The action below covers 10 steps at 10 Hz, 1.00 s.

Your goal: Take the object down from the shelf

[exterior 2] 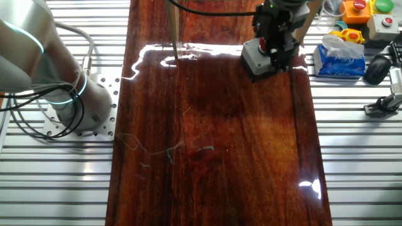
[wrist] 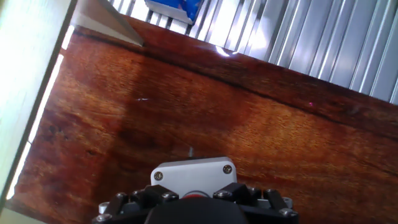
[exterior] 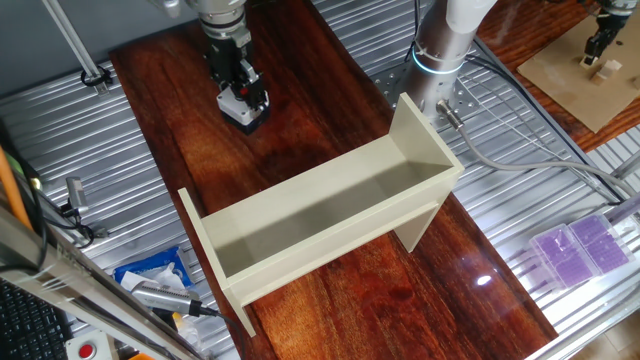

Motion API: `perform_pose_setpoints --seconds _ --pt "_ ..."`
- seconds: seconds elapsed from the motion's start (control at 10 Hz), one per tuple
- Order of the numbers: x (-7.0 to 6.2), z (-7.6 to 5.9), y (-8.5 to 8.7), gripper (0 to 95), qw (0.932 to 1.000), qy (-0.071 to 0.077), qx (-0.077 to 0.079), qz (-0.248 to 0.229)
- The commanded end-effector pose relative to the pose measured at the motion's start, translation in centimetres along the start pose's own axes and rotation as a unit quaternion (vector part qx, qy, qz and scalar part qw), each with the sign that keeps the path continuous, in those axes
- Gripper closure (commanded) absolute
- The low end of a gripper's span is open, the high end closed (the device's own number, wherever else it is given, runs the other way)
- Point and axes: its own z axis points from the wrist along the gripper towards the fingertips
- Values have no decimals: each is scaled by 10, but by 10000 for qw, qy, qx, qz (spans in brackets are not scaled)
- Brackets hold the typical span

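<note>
The object, a small grey box (exterior: 246, 106) with a black base and a red button, is off the shelf, well above the far end of the wooden table (exterior: 300, 120). My gripper (exterior: 238, 80) is shut on it from above. The other fixed view shows the box (exterior 2: 254, 59) tilted under the gripper (exterior 2: 275, 39); it does not touch the wood. In the hand view its grey top (wrist: 194, 175) sits between my black fingers (wrist: 134, 198). The cream shelf (exterior: 320, 215) stands empty in the middle of the table, and its pale side shows in the hand view (wrist: 25, 74).
The robot base (exterior: 440, 50) stands on the slatted metal beside the table and shows in the other fixed view (exterior 2: 56, 81). A blue packet (exterior: 150, 270) and purple cases (exterior: 580, 250) lie off the wood. A tissue pack (exterior 2: 339, 56) and a pale-cased button box (exterior 2: 383, 25) sit beside the table.
</note>
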Motion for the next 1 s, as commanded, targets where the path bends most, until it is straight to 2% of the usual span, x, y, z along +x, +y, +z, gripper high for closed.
perform_pose_setpoints --seconds 0.1,0.4,0.6,0.7,0.8,1.0 --pt "0 -1 0 950 9991 99 80 404" --pt "5 40 -34 950 9994 -24 78 342" --pt "2 61 -44 950 9992 -48 101 377" --pt "0 67 -45 950 9991 -99 115 406" --pt "0 67 -45 950 9991 -135 64 391" --pt "0 67 -45 950 9996 -95 48 262"
